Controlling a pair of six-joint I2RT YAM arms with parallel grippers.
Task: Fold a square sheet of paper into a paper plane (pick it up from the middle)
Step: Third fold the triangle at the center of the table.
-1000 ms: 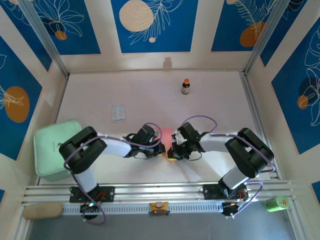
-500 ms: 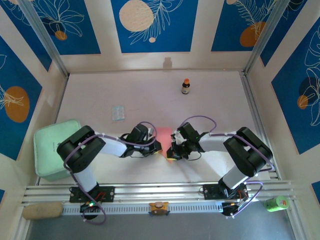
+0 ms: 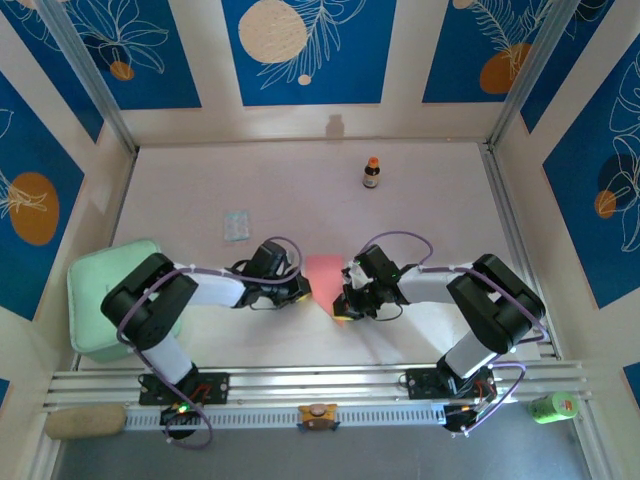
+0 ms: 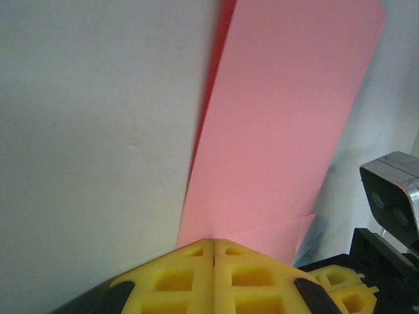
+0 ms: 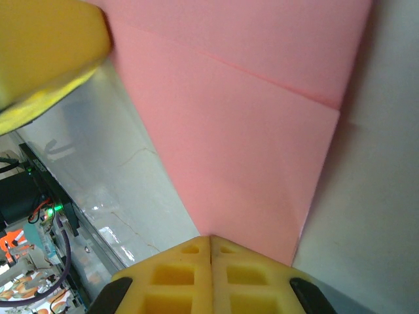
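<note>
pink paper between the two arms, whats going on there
Both arms are working one salmon-pink sheet of paper mid-table. The left gripper and the right gripper are each shut on it from opposite sides. The sheet already carries a fold, with a crease visible in the right wrist view, but it is no plane yet. A small bottle and a pale packet sit farther back, untouched.

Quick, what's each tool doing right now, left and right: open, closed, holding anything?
Left tool: closed, pinching an edge of the pink paper.
Right tool: closed, pinching the same pink paper.
</note>
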